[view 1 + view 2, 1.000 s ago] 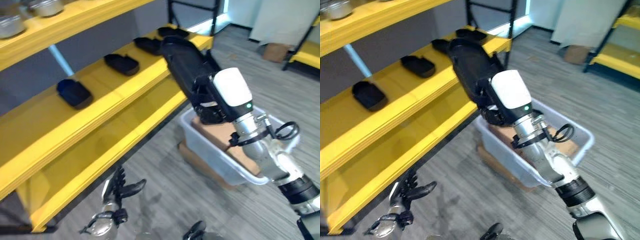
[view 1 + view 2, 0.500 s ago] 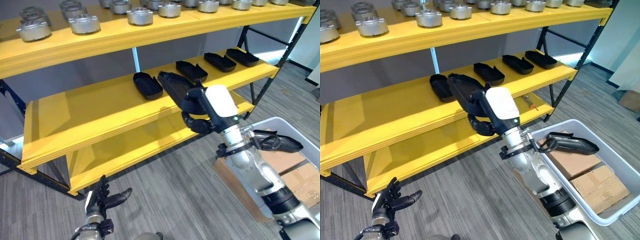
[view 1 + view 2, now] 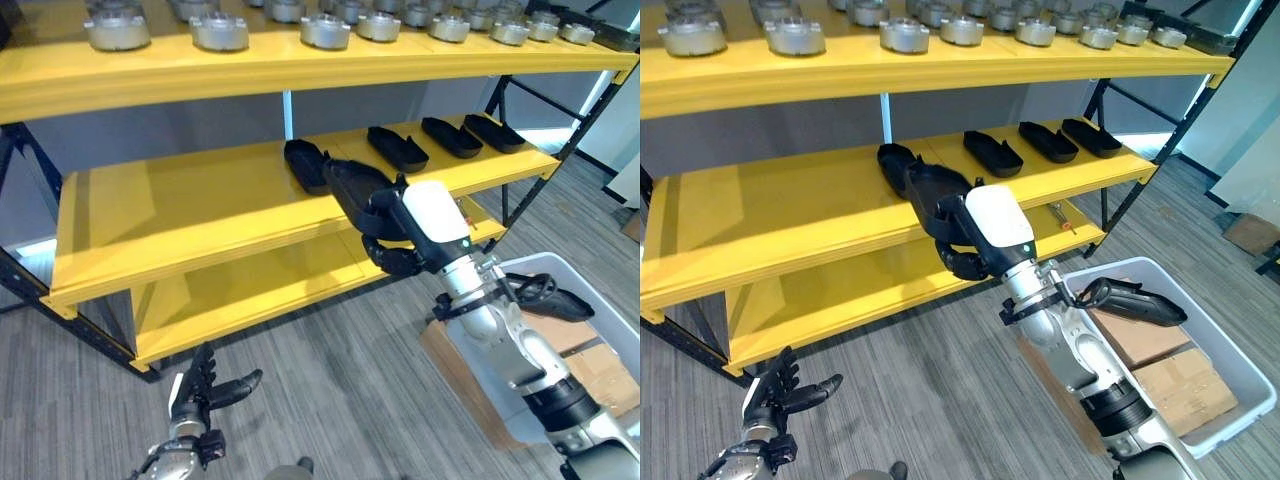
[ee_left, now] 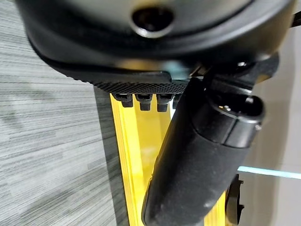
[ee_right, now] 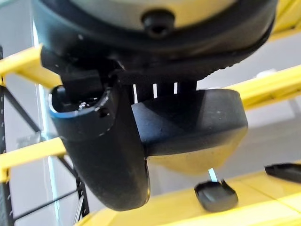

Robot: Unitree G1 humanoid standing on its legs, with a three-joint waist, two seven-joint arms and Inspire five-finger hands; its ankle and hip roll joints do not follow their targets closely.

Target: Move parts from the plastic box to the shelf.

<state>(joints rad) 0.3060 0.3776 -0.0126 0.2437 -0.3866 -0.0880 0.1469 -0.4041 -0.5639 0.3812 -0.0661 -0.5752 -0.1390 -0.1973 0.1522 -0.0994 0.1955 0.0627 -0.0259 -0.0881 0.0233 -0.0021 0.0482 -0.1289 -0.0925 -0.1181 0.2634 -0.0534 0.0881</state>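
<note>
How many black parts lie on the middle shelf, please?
4, in a row on the middle shelf: first part behind the held part in the right hand, then second part, third part, fourth part rightwards.

Plastic box (image 3: 1240, 395) partly behind arm.

Bright, even overhead light; glare on yellow shelf (image 3: 200, 200); soft shadows under boards; wrist views blurred up close.
</note>
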